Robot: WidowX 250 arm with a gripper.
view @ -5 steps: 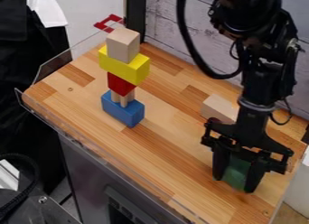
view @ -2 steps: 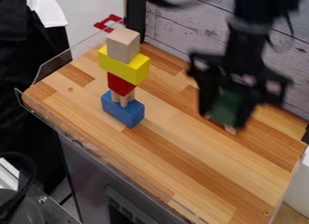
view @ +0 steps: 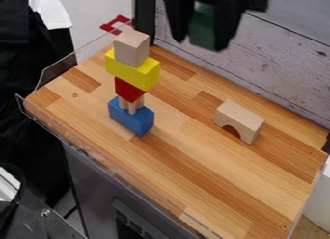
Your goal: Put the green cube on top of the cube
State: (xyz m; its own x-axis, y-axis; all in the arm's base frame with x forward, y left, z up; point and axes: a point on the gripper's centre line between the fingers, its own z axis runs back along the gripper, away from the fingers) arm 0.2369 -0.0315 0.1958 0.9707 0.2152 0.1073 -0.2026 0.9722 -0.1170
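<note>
Hand point(view: 203, 38) closed around the green cube point(view: 203, 27), which sits between its two fingers, above the table point(view: 187, 161).

The worktop point(view: 193, 180) is lit brightly and softly, apparently from above; the arched block's point(view: 240, 118) opening is shaded, and detail is lost in the dark tool point(view: 200, 43).
</note>
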